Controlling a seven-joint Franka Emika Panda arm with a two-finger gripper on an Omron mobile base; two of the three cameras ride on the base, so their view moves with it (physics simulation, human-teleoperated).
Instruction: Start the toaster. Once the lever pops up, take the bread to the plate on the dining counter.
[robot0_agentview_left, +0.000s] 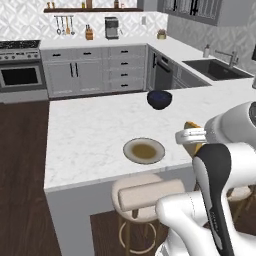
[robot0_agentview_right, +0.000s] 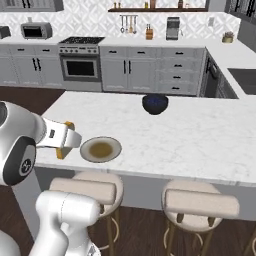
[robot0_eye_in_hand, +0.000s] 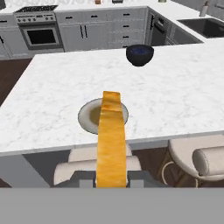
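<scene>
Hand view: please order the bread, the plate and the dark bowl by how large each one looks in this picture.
1. bread, held in the shut gripper; it sits right at the camera, so its apparent size is unreliable.
2. plate on the dining counter.
3. bowl, farther back, so it may only look smaller.

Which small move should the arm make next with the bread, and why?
Probably carry it forward over the plate, then lower. The gripper is shut on the bread, held near the dining counter edge; the plate lies just ahead with nothing on it.
</scene>
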